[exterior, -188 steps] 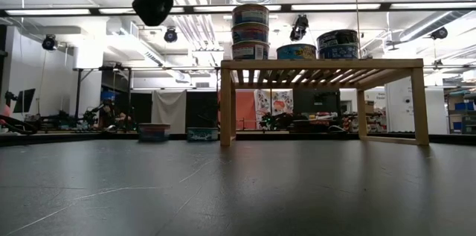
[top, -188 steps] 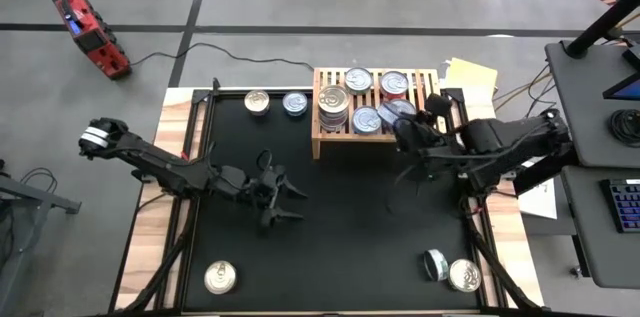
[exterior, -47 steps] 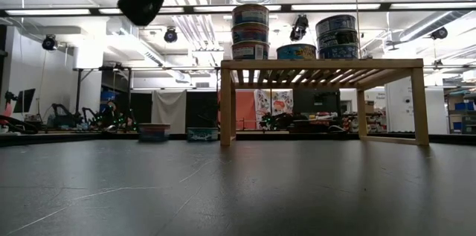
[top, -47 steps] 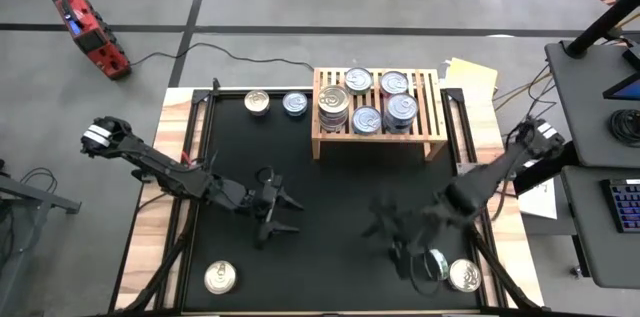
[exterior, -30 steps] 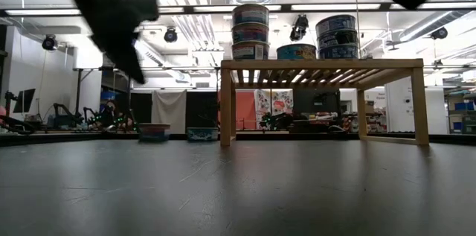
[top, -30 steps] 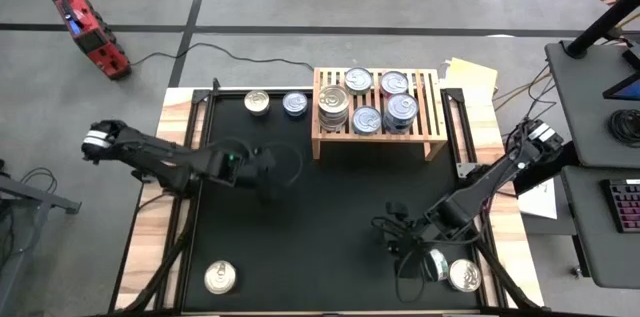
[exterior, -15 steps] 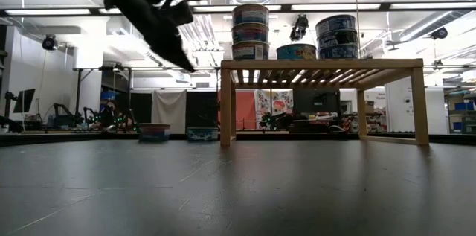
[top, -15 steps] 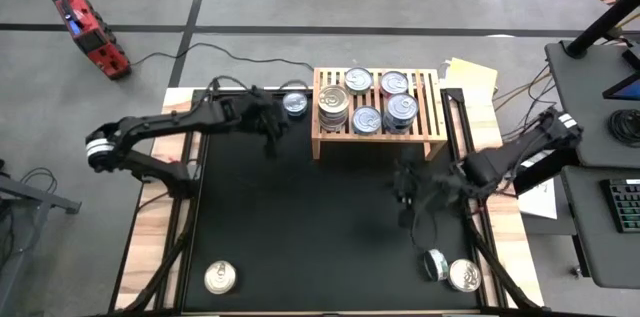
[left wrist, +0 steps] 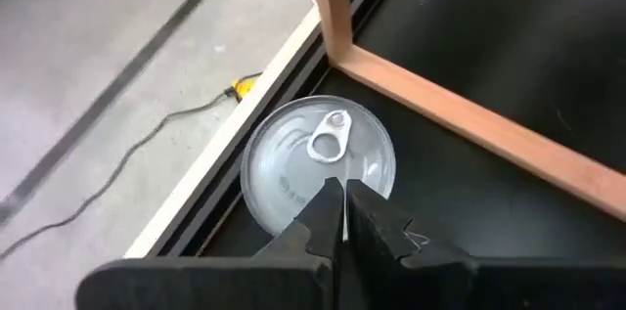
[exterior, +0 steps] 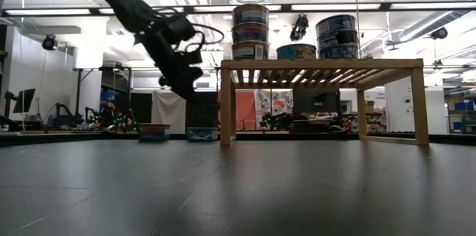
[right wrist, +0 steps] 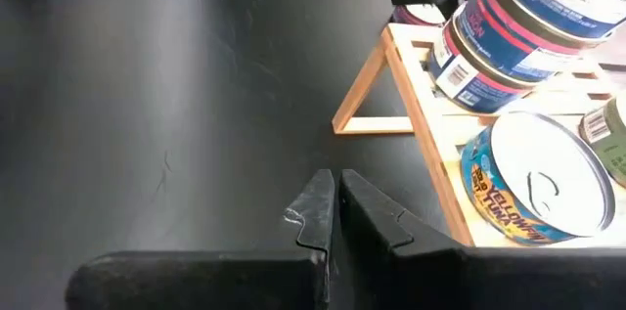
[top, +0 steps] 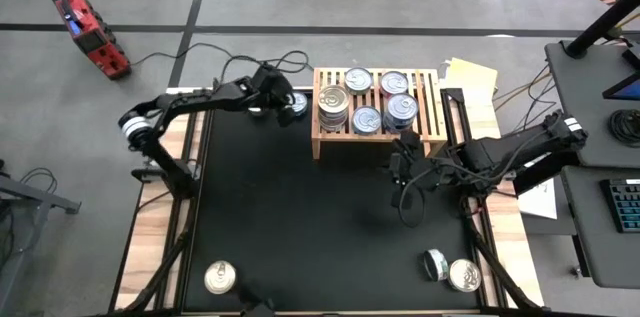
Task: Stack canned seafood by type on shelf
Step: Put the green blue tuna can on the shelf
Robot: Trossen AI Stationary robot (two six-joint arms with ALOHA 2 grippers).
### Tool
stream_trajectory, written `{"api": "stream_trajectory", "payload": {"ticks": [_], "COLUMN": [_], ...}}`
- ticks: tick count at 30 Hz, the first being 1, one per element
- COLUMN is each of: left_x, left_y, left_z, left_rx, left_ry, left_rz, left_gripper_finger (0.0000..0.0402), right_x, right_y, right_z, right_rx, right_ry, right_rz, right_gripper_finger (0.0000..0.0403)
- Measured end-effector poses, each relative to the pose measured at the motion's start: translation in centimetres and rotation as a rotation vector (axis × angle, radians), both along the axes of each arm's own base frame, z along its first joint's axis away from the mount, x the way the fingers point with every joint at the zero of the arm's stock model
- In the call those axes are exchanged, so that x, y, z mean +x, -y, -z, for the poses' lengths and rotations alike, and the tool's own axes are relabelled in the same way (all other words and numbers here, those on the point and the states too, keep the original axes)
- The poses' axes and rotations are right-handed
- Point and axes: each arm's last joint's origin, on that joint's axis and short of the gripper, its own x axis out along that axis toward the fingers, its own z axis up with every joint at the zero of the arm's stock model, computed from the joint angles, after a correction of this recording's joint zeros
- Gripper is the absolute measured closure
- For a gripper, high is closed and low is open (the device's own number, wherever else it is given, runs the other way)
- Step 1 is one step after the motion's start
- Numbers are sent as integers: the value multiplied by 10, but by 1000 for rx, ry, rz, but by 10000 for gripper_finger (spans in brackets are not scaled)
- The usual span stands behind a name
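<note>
Beneath the left end effector (left wrist: 342, 214), fingers together and empty: flat can (left wrist: 317, 165), lid up, beside shelf (left wrist: 460, 119).

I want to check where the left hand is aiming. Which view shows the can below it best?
The left wrist view: the can fills the middle, lid and pull tab plain, beside the shelf leg, under the shut left hand. The high view has the arm covering most of it. The low view shows two far tins, too small to tell which.

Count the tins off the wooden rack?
5: two tins beside the shelf, one at the mat's near-left corner, two at its near-right corner.
</note>
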Motion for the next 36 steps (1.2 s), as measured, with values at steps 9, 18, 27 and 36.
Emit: {"api": "stream_trajectory", "payload": {"ticks": [9,18,27,36], "left_x": [19,17,15,10], "left_y": [-22,-21,4,71], "left_z": [25,51,57,47], "left_rx": [-30,-82,-208,-356], "left_ry": [-79,-138,-273,-468], "left_rz": [-72,-77,-77,-13], "left_gripper_finger": [401,401,401,401], "right_x": [0,1,0,0], "right_y": [1,1,1,1], "right_z": [2,11,18,18], "right_rx": [-7,-9,12,23], "right_ry": [9,5,0,4], "right_rz": [48,60,80,87], "right_gripper_finger": [390,390,390,390]}}
